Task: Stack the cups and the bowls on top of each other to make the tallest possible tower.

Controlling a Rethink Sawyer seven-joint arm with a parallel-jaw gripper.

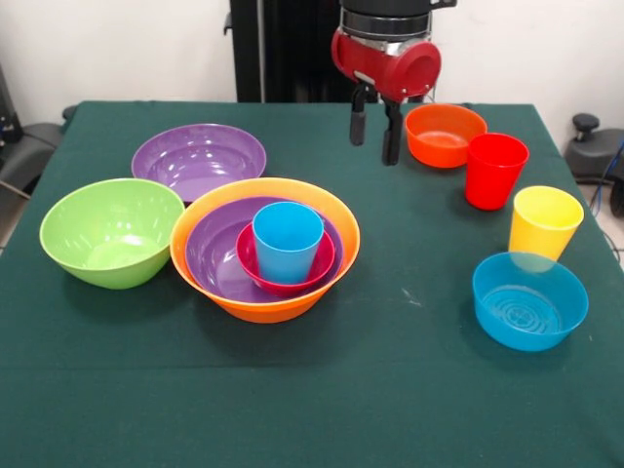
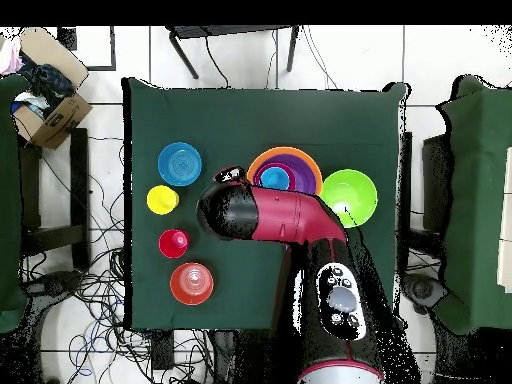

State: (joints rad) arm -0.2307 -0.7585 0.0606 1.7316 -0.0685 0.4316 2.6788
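Starting at the left of the front view, a lime green bowl (image 1: 112, 232) sits upright on the green table (image 1: 312, 390), and a loose purple bowl (image 1: 199, 159) stands just behind it, toward the robot. Next comes the tower (image 1: 264, 248): the large orange bowl (image 1: 261, 308) is its base, a second purple bowl (image 1: 210, 255) is nested inside that, a small pink-red bowl (image 1: 285, 277) sits in the purple one, and the blue cup (image 1: 288, 241) stands upright in the pink-red bowl, 4 pieces in all. Farther right, the gripper (image 1: 374, 129) hangs above the cloth with its 2 dark fingers (image 1: 392, 136) slightly apart and nothing between them; it is just beside the tower and well apart from the small orange bowl (image 1: 445, 136). The red cup (image 1: 495, 171) stands upright, touching or just in front of that small orange bowl, with the yellow cup (image 1: 545, 222) nearer the camera and the small blue bowl (image 1: 529, 300) just in front of the yellow cup. In the overhead view the arm (image 2: 290, 220) reaches across the table and covers the loose purple bowl, while the 4 small pieces form a column along the table's side.
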